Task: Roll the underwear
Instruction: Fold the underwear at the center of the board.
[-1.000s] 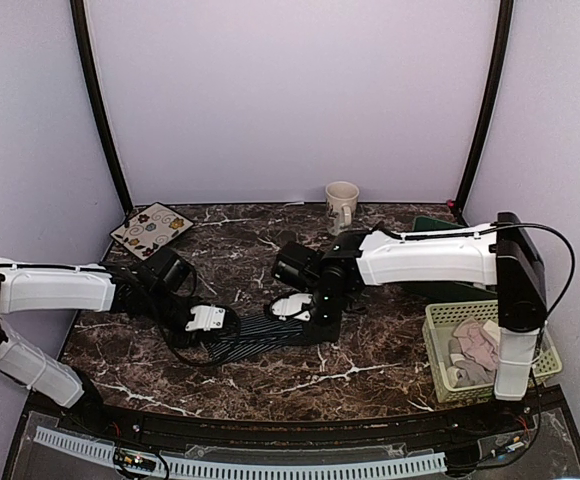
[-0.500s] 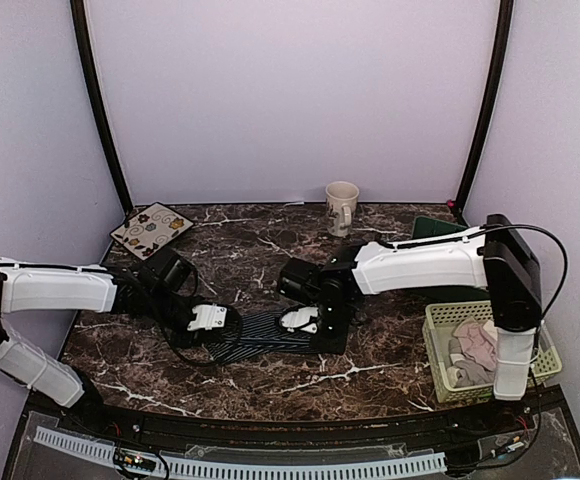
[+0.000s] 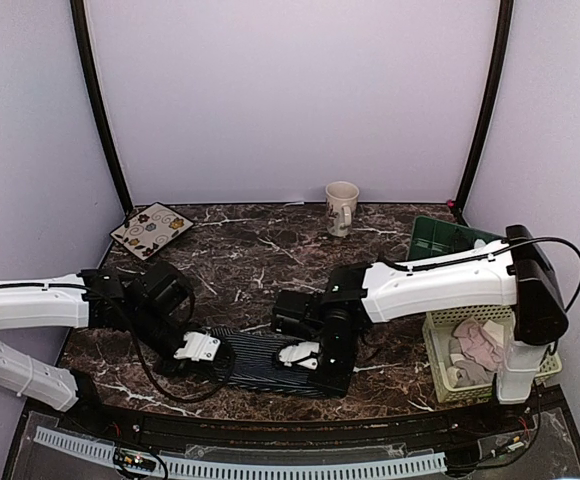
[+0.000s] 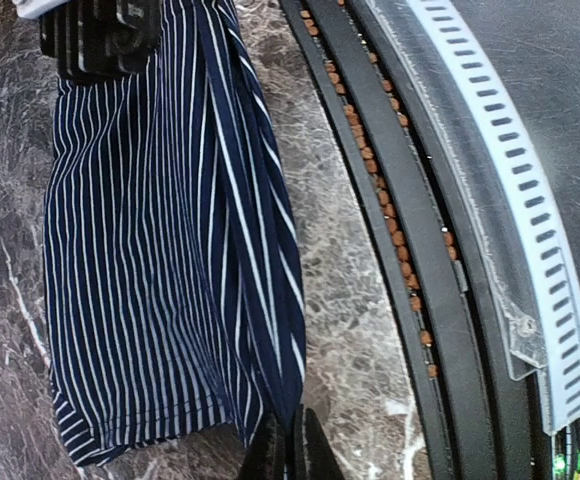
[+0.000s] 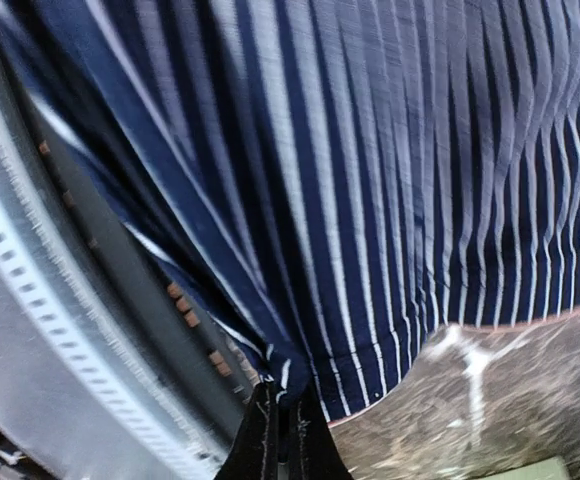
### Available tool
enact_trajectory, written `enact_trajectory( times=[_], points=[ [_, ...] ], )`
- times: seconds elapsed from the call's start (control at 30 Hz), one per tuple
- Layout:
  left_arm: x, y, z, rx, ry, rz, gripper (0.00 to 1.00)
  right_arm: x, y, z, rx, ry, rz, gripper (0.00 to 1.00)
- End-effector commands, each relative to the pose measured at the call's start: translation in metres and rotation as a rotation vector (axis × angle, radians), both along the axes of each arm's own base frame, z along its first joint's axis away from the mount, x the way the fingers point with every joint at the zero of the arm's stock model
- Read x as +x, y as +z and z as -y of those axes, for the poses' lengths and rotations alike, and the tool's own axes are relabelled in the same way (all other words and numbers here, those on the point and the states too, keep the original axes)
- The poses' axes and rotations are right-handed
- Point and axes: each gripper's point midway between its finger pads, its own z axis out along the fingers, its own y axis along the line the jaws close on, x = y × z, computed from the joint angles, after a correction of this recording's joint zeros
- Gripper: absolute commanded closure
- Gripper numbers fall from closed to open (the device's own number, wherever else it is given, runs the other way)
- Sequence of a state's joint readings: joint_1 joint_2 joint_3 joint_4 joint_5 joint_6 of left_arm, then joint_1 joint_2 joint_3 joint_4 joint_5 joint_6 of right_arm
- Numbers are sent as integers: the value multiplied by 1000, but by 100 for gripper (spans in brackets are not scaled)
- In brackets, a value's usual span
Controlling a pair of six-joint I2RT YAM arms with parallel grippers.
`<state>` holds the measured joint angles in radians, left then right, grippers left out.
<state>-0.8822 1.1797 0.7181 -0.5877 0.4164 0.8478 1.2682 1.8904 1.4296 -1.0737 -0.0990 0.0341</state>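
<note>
Dark marble table (image 3: pixel 250 250), navy striped underwear (image 4: pixel 160 250) spread near front edge, left gripper (image 4: pixel 292 445) and right gripper (image 5: pixel 278 430) each pinched closed on a corner

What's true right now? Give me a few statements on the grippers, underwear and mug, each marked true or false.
1. The left gripper and right gripper are each shut on the striped underwear. True.
2. The striped underwear is rolled up. False: it is stretched out unrolled between them.
3. The mug stands near the table's far edge. True.
4. The pink underwear lies on the table. False: it is in the basket.
</note>
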Motion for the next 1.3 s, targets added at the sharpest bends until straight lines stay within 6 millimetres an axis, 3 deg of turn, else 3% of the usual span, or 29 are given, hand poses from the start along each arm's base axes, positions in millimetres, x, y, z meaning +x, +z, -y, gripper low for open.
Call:
enact_trajectory(
  times=[0.0,0.1,0.2,0.4,0.53,0.77,1.03,1.27],
  points=[
    [-24,15,-20,60,18,-87,100,-26,28,12,6,-108,-130,100],
    [-21,23,-21,50,26,-63,100,-30,34,16,-28,-120,-156,100],
    [-17,18,-20,69,27,-67,100,-28,32,18,-52,-113,-181,100],
    [12,11,-16,51,89,-34,100,1,30,5,-46,-125,-166,100],
    [28,11,-19,34,122,-30,100,9,30,2,-47,-168,-204,100],
    [42,-1,-18,48,122,-31,100,31,17,3,-96,-197,-145,99],
    [56,-16,-19,48,147,-16,100,59,16,-14,-115,-221,-56,99],
    [61,-26,-24,57,171,-25,100,83,-1,-14,-169,-248,9,100]
  ],
)
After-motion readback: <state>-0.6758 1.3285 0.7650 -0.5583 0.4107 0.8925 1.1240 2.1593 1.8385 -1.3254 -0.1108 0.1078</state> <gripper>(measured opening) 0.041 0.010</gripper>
